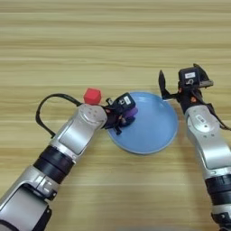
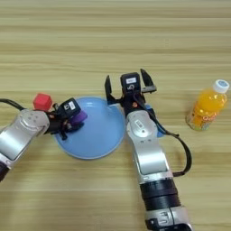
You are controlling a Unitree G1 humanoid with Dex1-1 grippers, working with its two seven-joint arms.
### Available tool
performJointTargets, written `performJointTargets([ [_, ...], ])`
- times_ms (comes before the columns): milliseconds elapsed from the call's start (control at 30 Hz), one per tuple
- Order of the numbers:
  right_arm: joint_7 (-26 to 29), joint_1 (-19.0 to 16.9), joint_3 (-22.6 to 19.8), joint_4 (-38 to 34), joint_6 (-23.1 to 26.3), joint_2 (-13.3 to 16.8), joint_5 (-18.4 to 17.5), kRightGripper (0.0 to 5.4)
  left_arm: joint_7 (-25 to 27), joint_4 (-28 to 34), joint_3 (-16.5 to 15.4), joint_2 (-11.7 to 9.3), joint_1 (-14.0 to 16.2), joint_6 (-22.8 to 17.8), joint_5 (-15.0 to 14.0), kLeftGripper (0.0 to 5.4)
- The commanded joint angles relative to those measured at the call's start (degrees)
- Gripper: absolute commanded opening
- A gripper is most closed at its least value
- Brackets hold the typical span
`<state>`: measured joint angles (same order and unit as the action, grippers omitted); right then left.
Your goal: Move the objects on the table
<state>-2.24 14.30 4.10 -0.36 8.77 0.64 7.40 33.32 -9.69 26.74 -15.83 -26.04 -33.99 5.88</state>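
Observation:
My left gripper (image 1: 122, 118) is over the left rim of the light-blue plate (image 1: 151, 131), shut on the flat purple block (image 1: 131, 112). The red cube (image 1: 92, 95) rests on the table (image 1: 113, 40) just left of that gripper, beside my left wrist. My right gripper (image 1: 181, 83) stands open at the plate's far right rim, fingers spread wide with nothing between them. In the right eye view the same things show as the red cube (image 2: 43, 101), purple block (image 2: 80, 117) and right gripper (image 2: 129, 84). No blue-and-white cylinder is clearly visible.
An orange juice bottle (image 2: 207, 106) with a white cap stands upright to the right of my right arm. A black cable (image 1: 45, 108) loops off my left forearm onto the table.

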Motion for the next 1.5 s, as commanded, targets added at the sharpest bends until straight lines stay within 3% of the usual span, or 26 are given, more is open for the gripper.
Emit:
performJointTargets([
  [33,-0.38,0.92,-0.05,-1.04,1.18,-0.19,0.28,5.40,0.38,-2.72,0.66,-1.31,2.21,-1.70,1.38,1.67],
  [133,-0.35,0.94,-0.09,-1.06,1.32,-0.22,0.31,5.40,0.19,-2.84,0.46,-1.23,2.29,-1.37,1.48,1.44],
  [467,-0.23,0.84,-0.49,-0.48,1.22,-0.32,-0.01,5.40,-0.35,-2.52,-1.07,-0.09,3.21,2.97,0.90,1.41],
  [667,-0.10,0.67,-1.10,-0.30,1.10,-0.35,-0.54,5.40,-0.70,-2.17,-4.84,3.00,3.32,3.89,-2.42,1.40],
  [900,0.14,0.48,-1.30,-0.18,1.04,-0.34,-0.50,5.40,-1.03,-3.12,-6.44,4.54,2.98,4.74,-2.80,1.37],
  [1267,0.22,0.08,-1.49,-0.35,1.02,-0.26,-0.56,5.40,-2.41,1.98,-10.67,6.75,2.38,3.09,-5.53,1.35],
  [1500,0.38,-0.12,-1.55,-0.35,0.94,-0.09,-0.60,5.40,-3.55,7.58,-12.89,6.20,3.18,0.26,-6.96,1.35],
])
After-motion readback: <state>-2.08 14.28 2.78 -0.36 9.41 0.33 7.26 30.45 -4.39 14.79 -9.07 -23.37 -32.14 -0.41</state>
